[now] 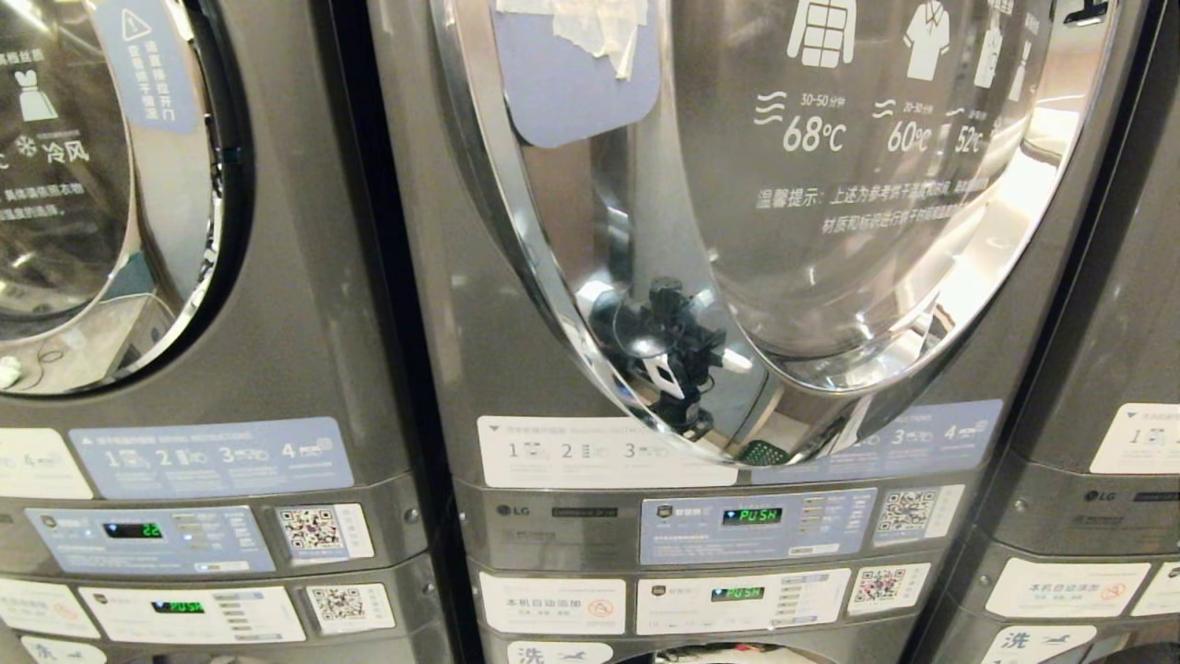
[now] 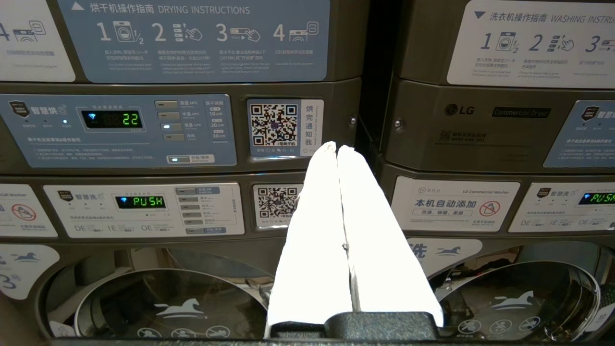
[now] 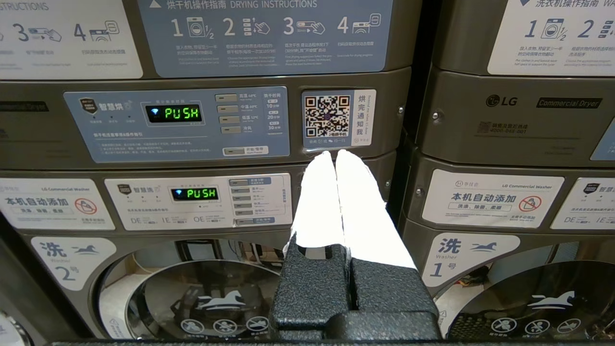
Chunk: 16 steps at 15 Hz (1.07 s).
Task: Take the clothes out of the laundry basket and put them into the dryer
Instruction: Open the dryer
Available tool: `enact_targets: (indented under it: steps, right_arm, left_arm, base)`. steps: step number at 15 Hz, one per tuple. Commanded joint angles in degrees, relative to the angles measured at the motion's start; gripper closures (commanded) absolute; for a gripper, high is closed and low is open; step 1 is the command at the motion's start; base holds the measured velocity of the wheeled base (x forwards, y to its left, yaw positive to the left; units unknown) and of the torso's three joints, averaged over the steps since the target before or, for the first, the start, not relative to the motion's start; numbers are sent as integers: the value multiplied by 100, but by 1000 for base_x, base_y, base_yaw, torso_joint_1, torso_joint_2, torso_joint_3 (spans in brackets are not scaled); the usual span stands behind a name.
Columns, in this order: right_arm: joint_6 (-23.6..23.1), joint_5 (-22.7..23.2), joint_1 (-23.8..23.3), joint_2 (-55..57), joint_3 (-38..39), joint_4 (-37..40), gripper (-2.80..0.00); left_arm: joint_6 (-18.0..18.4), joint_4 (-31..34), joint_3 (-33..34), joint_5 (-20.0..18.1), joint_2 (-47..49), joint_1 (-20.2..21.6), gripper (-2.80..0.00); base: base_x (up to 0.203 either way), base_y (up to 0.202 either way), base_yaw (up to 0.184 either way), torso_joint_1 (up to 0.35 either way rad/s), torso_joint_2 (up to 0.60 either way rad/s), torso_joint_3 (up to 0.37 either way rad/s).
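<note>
dryer door (image 1: pixel 830 184) marked 68°C and 60°C, its display (image 1: pixel 751 515) reading PUSH, LG logo (image 1: pixel 513 510) alongside

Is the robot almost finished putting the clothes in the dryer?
No, it hasn't started. The dryer door in front of it is open. The left gripper and right gripper are both closed and empty, pointing at the control panels. No basket or clothes show. Everything is left.

- Grey stacked machines (image 1: pixel 304 304) side by side, wall to wall.
- Blue instruction stickers (image 1: pixel 212 458), QR labels (image 1: pixel 313 530) on panels.
- Bright light glare on chrome door ring (image 1: pixel 1023 221).
</note>
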Motion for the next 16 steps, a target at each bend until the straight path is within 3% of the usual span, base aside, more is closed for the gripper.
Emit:
enact_targets:
  steps: [1, 5, 16]
  right_arm:
    - [0, -2, 1, -2, 5, -2, 0]
    - [0, -2, 1, 2, 5, -2, 0]
    - [9, -2, 1, -2, 5, -2, 0]
  left_arm:
    - [-5, -5, 0, 2, 0, 4, 0]
    - [-5, -5, 0, 2, 0, 4, 0]
    - [-5, -5, 0, -3, 0, 1, 0]
  base:
    - [0, 0, 0, 0, 0, 0]
    - [1, -56, 3, 4, -1, 1]
    - [0, -196, 3, 3, 2, 3]
